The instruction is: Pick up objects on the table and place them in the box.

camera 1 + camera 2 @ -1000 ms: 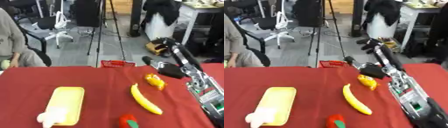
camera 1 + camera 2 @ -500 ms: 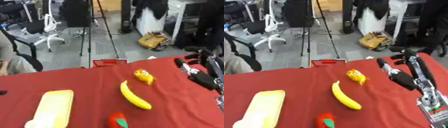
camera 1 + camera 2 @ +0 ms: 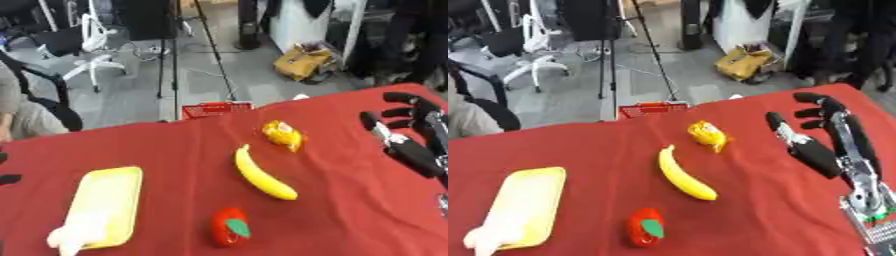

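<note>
Banana (image 3: pixel 686 173) lies near the middle of the red table (image 3: pixel 745 220), its length running from 11 o'clock to 5 o'clock, flat on the cloth and touching nothing. Just beyond it, at about 1 o'clock from the banana, sits a small orange-yellow thing (image 3: pixel 708 135) whose make I cannot tell. At 7 o'clock from the banana is a red fruit with a green patch (image 3: pixel 646 227), near the table's close edge. Farther toward 9 o'clock a yellow tray (image 3: pixel 531 200) lies long-ways, with something white (image 3: pixel 483 239) at its near end.

At the far edge, around 12 o'clock, a small red basket (image 3: pixel 651 108) stands just off the table; I judge this to be the box the task means, and I can see nothing in it, though its inside is mostly hidden.

My right hand (image 3: pixel 820 147) hangs above the table at 3 o'clock, well apart from the fruit, fingers bent in an open C, thumb out, holding nothing. I judge that openness leaves it ready to close round a piece, the orange-yellow thing being nearest. Of my left hand (image 3: pixel 5 177) only dark fingertips show at the 9 o'clock edge of the left eye view; I cannot tell its state.

All three pieces lie on the cloth, outside the basket.
</note>
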